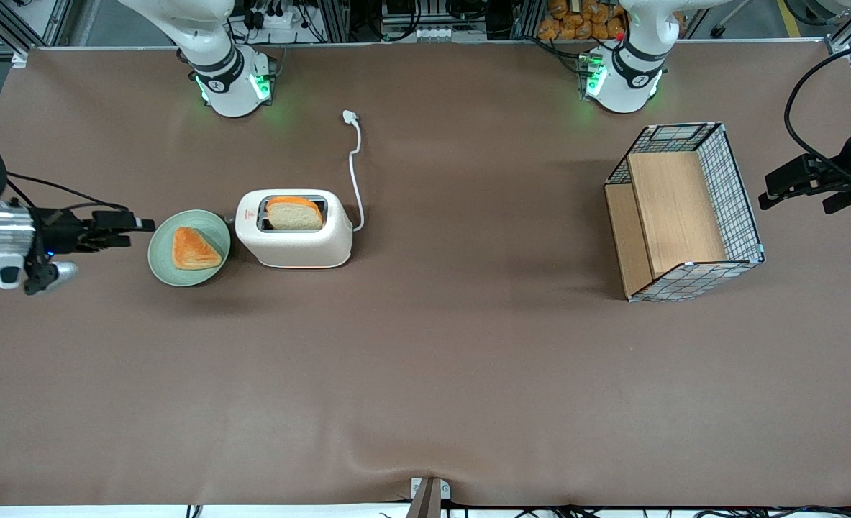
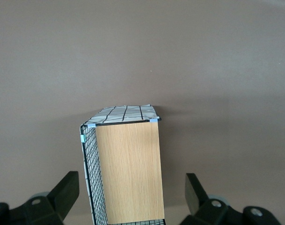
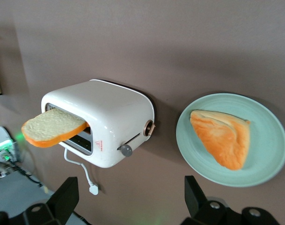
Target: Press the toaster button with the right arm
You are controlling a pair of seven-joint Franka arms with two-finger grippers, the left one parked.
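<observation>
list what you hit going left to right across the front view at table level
claw (open, above the table beside the plate) → green plate with a toast triangle → toaster holding a bread slice → white power cord → wire basket

One toaster (image 1: 295, 229) stands on the surface (image 1: 425, 388), with one toaster button (image 3: 126, 150) and one white power cord (image 1: 355, 169). There are two bread pieces: one slice (image 1: 295, 214) in the slot, one triangular piece (image 1: 194, 249) on the single green plate (image 1: 160, 259). One wire basket (image 1: 686, 211) is present. One gripper (image 1: 137, 224) hovers beside the plate, fingers (image 3: 62, 199) spread.
</observation>
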